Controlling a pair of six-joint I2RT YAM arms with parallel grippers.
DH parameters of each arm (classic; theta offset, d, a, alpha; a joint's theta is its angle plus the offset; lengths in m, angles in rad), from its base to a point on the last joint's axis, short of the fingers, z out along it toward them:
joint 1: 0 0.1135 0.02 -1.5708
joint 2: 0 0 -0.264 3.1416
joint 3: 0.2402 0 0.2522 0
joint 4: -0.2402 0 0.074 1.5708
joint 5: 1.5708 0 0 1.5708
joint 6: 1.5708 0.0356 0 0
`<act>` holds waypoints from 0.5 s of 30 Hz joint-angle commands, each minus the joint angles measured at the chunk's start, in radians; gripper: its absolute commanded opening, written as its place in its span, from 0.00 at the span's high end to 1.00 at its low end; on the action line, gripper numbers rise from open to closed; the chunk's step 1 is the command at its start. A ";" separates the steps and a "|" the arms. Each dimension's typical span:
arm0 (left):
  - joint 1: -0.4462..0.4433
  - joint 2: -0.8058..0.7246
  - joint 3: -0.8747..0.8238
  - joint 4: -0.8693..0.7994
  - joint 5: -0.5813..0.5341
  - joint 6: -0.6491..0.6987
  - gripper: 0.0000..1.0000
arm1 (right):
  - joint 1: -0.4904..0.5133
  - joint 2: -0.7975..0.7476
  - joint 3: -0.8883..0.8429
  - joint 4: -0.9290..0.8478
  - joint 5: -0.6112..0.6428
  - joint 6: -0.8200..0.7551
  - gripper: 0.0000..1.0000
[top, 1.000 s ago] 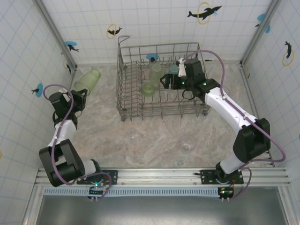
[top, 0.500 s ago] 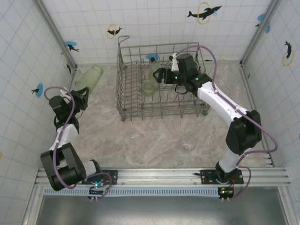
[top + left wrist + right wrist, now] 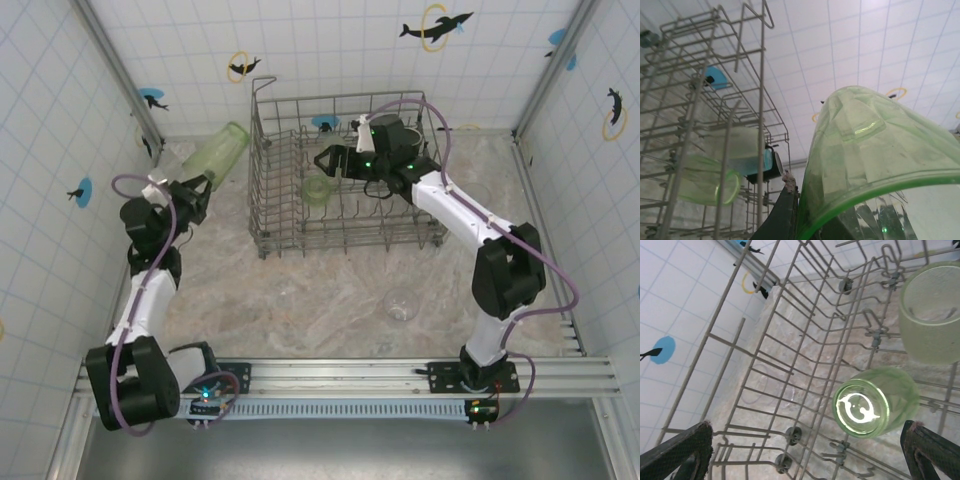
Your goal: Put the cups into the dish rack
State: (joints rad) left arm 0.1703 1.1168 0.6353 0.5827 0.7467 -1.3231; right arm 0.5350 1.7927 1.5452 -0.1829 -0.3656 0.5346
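My left gripper (image 3: 196, 186) is shut on the rim of a translucent light green tumbler (image 3: 222, 149), held tilted in the air just left of the dish rack (image 3: 262, 205). In the left wrist view this tumbler (image 3: 875, 150) looms large, with one dark finger (image 3: 784, 207) pressed against its wall. My right gripper (image 3: 325, 161) hangs open over the rack's middle, holding nothing. Below the right gripper (image 3: 810, 452) an upturned green cup (image 3: 874, 402) sits on the tines, and a paler green cup (image 3: 932, 315) stands beyond it. A clear glass (image 3: 401, 304) stands on the table.
Through the rack wires (image 3: 695, 100) I see a green cup (image 3: 705, 177), a frosted teal one (image 3: 742, 150) and a black mug (image 3: 769, 169) loaded inside. Tiled walls close in on the left, back and right. Marble table surface lies in front of the rack.
My left arm has carried the green tumbler up and to the right, closer to the rack. The open right gripper has swung left across the rack's inside.
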 commanded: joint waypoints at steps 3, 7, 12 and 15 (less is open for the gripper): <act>-0.055 0.010 0.073 0.012 -0.028 0.043 1.00 | -0.004 0.007 0.038 0.105 -0.103 0.057 0.00; -0.114 0.050 0.102 0.014 -0.013 0.047 1.00 | 0.001 -0.029 -0.051 0.305 -0.150 0.132 0.00; -0.184 0.084 0.111 0.040 -0.031 0.054 1.00 | 0.011 -0.041 -0.096 0.464 -0.167 0.221 0.00; -0.218 0.111 0.119 0.051 -0.032 0.056 1.00 | 0.012 -0.031 -0.096 0.520 -0.185 0.270 0.00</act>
State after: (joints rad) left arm -0.0231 1.2121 0.7101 0.5774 0.7216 -1.2972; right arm 0.5385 1.7828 1.4620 0.1822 -0.5125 0.7341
